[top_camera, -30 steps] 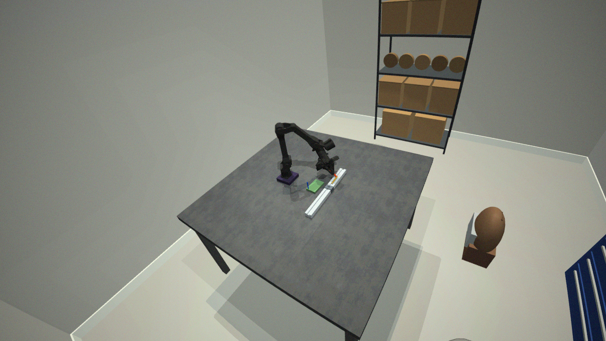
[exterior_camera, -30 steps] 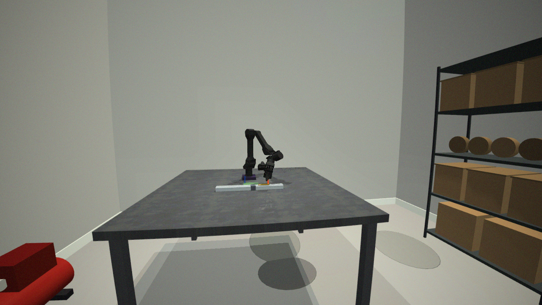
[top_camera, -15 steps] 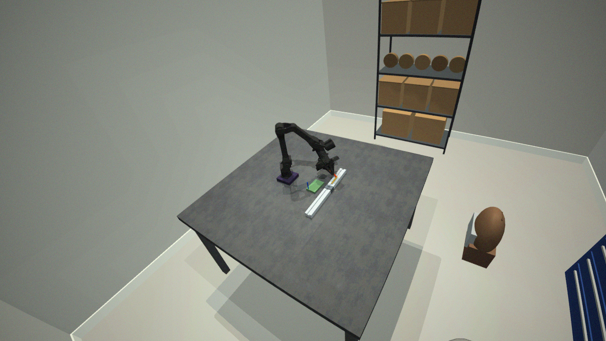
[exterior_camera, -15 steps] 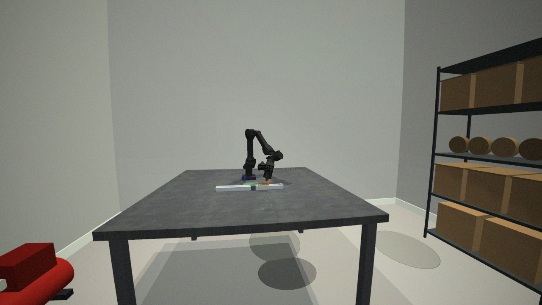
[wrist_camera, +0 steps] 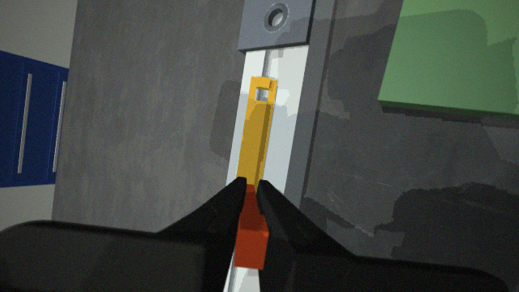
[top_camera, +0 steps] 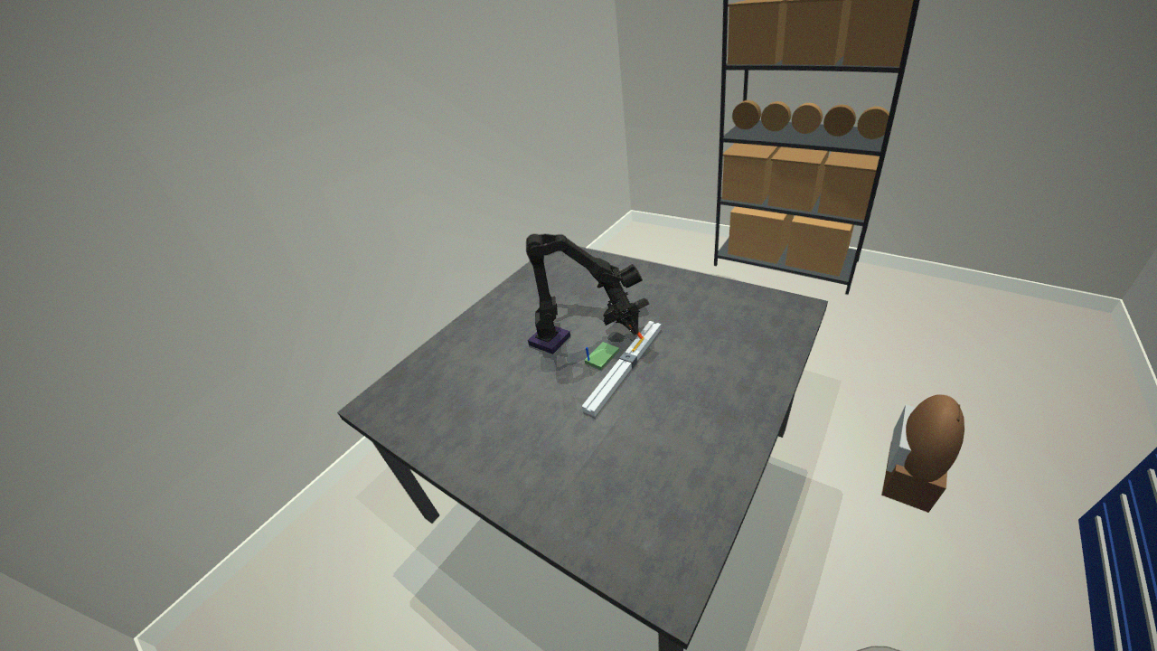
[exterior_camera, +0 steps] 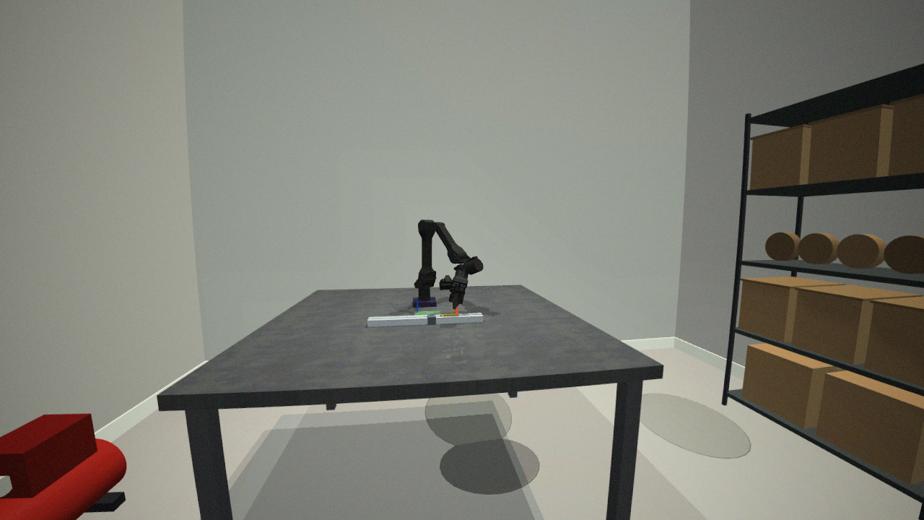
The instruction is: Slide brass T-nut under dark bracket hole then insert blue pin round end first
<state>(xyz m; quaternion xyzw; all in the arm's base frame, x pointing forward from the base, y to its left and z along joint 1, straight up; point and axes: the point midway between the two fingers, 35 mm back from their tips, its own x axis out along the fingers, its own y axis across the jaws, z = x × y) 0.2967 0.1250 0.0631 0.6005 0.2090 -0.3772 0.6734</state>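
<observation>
My gripper (wrist_camera: pixel 250 186) (top_camera: pixel 637 333) (exterior_camera: pixel 456 308) is shut on the orange handle (wrist_camera: pixel 251 247) of the brass T-nut (wrist_camera: pixel 255 138). In the wrist view the nut lies lengthwise over the slot line of the aluminum rail (wrist_camera: pixel 289 85) (top_camera: pixel 602 393) (exterior_camera: pixel 394 321), its holed end towards the dark bracket (wrist_camera: pixel 259 34) (top_camera: pixel 627 356) (exterior_camera: pixel 431 320) and short of it. The nut's yellow body shows above the rail top; I cannot tell whether any of it is in the slot. The blue pin (top_camera: pixel 587 353) (exterior_camera: pixel 417 305) stands in the green tray (top_camera: pixel 602 354) (wrist_camera: pixel 438 73).
The arm's dark base (top_camera: pixel 549 340) (exterior_camera: pixel 424 302) is on the table (top_camera: pixel 517 453) (exterior_camera: pixel 413 362), behind the tray. The tray sits between the base and the rail, near the bracket. A shelf rack (top_camera: pixel 801 146) (exterior_camera: pixel 833 265) stands beyond the table.
</observation>
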